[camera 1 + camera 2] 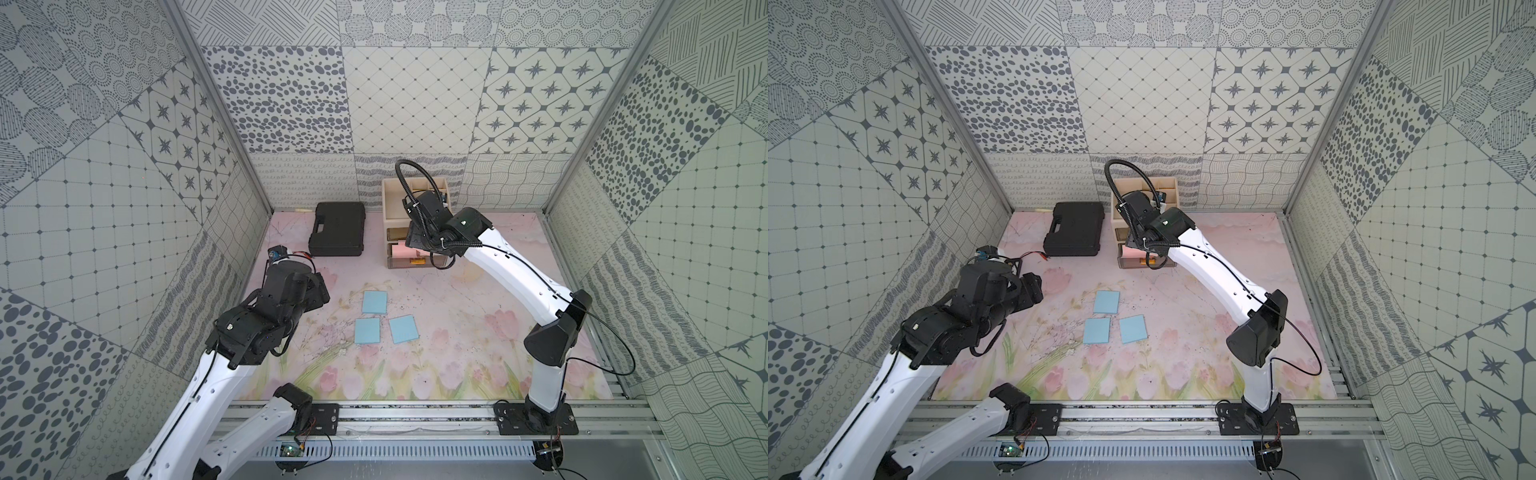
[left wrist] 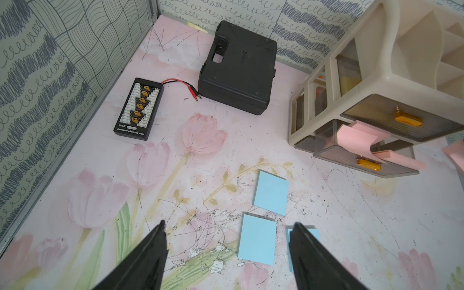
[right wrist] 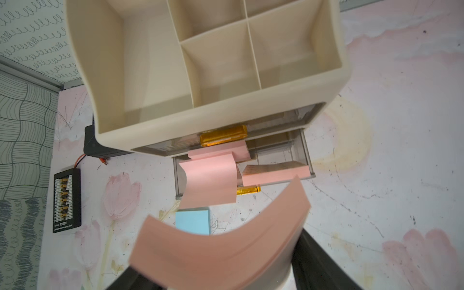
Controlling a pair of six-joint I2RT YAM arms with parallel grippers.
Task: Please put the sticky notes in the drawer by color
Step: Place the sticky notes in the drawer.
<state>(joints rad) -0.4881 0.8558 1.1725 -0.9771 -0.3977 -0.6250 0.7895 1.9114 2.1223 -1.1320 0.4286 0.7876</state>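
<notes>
Left end effector (image 2: 230, 223): above the table (image 1: 478, 299), jaws spread wide, nothing held. Black case (image 1: 337, 228) by the back wall. Three blue sticky notes (image 1: 374, 302) lie flat mid-table, near each other, not touching. Drawer cabinet (image 1: 394, 199) at the back: one drawer pulled out, three pink sticky notes (image 3: 208, 180) inside, one curling over its front. Right end effector (image 3: 221, 253) before it, clamping a bowed pink pad (image 3: 221, 236).

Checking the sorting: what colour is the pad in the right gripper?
The pad is salmon pink; right wrist view shows it best.
</notes>
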